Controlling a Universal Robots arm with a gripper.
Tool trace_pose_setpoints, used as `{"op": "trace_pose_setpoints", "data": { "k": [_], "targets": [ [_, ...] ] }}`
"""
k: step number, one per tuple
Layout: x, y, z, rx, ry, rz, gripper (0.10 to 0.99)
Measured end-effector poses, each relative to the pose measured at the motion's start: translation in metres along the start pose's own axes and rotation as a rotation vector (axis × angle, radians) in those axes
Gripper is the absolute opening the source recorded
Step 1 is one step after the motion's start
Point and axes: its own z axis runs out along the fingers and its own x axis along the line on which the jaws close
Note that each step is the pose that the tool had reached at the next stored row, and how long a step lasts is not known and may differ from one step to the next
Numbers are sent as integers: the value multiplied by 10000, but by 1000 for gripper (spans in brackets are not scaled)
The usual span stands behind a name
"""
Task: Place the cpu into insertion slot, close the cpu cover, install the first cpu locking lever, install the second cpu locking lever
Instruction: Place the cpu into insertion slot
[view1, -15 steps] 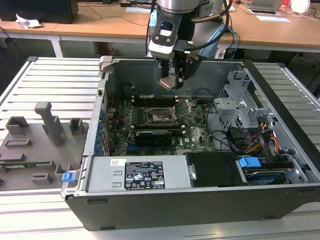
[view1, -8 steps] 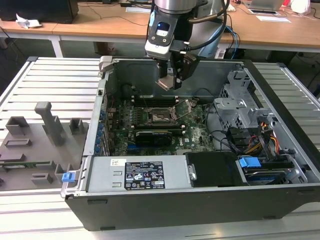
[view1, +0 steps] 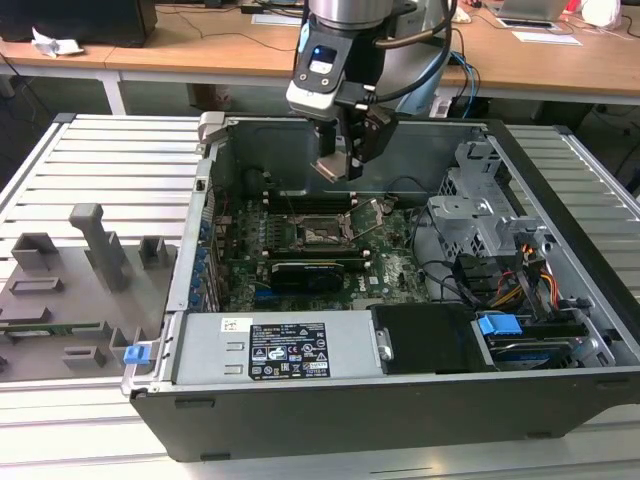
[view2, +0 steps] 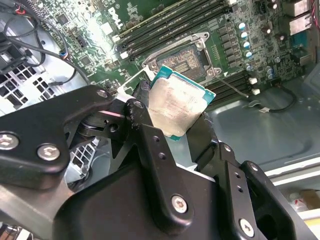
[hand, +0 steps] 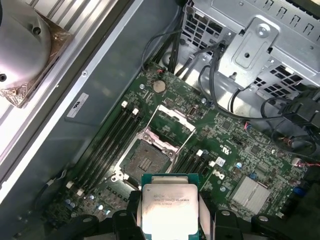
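The end effector (view1: 338, 168) grips the cpu (hand: 170, 206) by its edges. The insertion slot (hand: 145, 161) lies below; a level, squared descent seems wise.

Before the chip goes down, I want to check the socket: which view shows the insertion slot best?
The first wrist view: the insertion slot lies open, seen whole from above. In the second wrist view the cpu covers part of its edge; the exterior view shows it obliquely.

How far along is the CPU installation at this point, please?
Nothing is installed yet. The gripper holds the cpu above the motherboard, clear of the empty insertion slot. The cpu cover stands open. Seating the cpu, closing the cover and both locking levers remain.
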Motion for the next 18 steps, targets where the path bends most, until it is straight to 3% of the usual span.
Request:
{"op": "trace_pose_setpoints", "data": {
  "k": [10,18],
  "targets": [
    [0,-3,29,-4,-36,476,541],
    [-1,-9,96,72,-18,841,541]
  ]
}}
